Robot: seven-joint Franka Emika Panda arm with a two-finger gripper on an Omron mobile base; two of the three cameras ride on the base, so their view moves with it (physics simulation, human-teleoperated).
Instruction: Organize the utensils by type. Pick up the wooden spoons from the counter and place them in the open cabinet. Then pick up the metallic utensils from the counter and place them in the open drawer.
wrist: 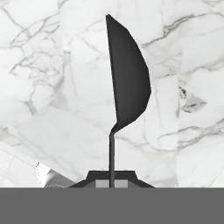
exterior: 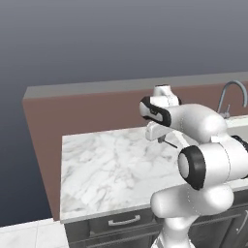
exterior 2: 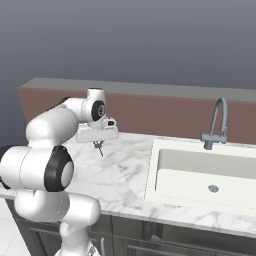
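Note:
My gripper (exterior 2: pixel 98 143) is shut on a slim dark grey metallic utensil (wrist: pixel 129 78) and holds it a little above the white marble counter (exterior: pixel 106 169). In the hand view the thin handle rises from between my fingertips (wrist: pixel 111 177), and the dark, rounded head is seen edge-on against the marble (wrist: pixel 43 87). From the left base view the gripper (exterior: pixel 162 139) hangs over the counter's back right part, with the utensil (exterior: pixel 169 144) sticking out below it. In the right base view the utensil (exterior 2: pixel 100 149) points down towards the marble (exterior 2: pixel 120 170), left of the sink.
A white sink basin (exterior 2: pixel 200 172) with a grey curved faucet (exterior 2: pixel 217 125) is set into the counter on the right. A brown backsplash wall (exterior: pixel 87 116) runs behind the counter. Dark grey base cabinet fronts with a silver handle (exterior: pixel 123 222) sit below the counter edge.

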